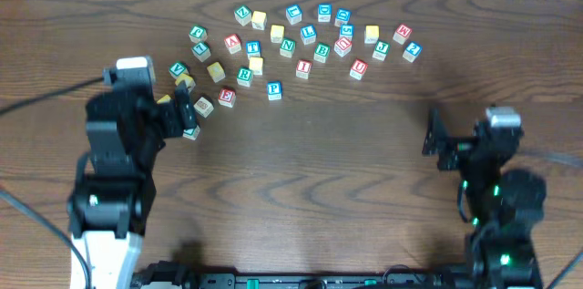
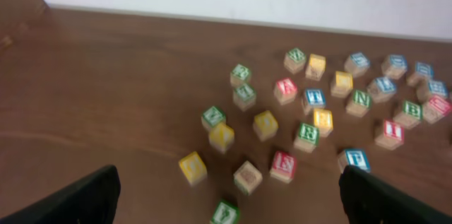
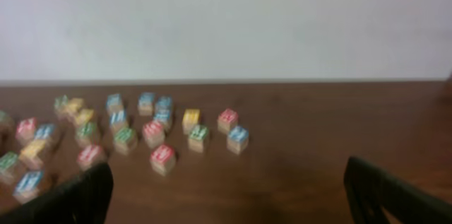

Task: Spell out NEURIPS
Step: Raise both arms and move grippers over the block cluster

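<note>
Your left gripper [image 1: 186, 112] and right gripper [image 1: 434, 137] both stand spread wide, holding nothing; green N [image 1: 288, 47], red E [image 1: 227, 98] and blue P [image 1: 274, 90] lie scattered on the table [image 1: 319, 175].

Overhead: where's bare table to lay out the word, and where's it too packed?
Free: the wide strip of table below blue P and red E, between the left gripper and right gripper. Also the corner left of the leftmost green cube. Crowded: the cube cluster along the top, tightest near the top middle.
</note>
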Action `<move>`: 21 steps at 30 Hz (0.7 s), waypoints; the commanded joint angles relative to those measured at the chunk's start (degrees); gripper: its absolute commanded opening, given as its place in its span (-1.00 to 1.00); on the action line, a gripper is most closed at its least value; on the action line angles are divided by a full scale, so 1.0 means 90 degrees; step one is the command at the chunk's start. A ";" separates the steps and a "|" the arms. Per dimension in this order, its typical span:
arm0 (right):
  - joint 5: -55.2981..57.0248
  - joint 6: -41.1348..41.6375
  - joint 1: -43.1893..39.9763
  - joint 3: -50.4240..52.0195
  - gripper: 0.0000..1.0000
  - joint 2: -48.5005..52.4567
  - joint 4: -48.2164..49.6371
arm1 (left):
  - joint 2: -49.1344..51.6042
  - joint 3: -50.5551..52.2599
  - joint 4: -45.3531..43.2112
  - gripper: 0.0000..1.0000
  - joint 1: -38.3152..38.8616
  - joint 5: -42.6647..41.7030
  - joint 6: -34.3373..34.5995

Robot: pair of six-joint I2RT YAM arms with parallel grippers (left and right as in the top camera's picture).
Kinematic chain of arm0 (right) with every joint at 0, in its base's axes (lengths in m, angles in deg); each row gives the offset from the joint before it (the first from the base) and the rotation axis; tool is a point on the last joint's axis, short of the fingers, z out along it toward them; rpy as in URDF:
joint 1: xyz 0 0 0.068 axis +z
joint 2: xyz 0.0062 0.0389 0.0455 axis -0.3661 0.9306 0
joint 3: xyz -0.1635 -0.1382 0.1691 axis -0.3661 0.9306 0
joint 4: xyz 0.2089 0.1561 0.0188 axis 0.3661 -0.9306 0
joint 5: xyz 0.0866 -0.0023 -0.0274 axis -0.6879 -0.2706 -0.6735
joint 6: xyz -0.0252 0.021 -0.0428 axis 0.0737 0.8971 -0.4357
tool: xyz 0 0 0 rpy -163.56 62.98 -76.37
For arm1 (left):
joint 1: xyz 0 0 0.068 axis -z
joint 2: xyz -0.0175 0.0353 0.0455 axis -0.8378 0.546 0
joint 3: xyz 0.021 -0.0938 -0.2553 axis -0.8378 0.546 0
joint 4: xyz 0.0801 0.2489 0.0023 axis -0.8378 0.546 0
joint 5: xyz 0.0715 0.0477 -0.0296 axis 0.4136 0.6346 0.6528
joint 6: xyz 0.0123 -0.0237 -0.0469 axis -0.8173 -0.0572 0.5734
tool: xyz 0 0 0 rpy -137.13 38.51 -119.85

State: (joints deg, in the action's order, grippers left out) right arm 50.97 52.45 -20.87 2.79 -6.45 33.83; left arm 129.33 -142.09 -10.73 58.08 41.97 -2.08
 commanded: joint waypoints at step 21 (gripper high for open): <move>-0.1751 -0.0311 0.0027 -0.7499 0.98 0.6273 -0.4775 | 0.3762 -0.4804 0.3385 0.95 -0.0112 -0.0855 0.0002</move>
State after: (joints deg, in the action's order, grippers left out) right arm 38.86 51.25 -20.87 -58.50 45.98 -7.07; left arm 159.95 -180.03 18.34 57.86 38.15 -2.08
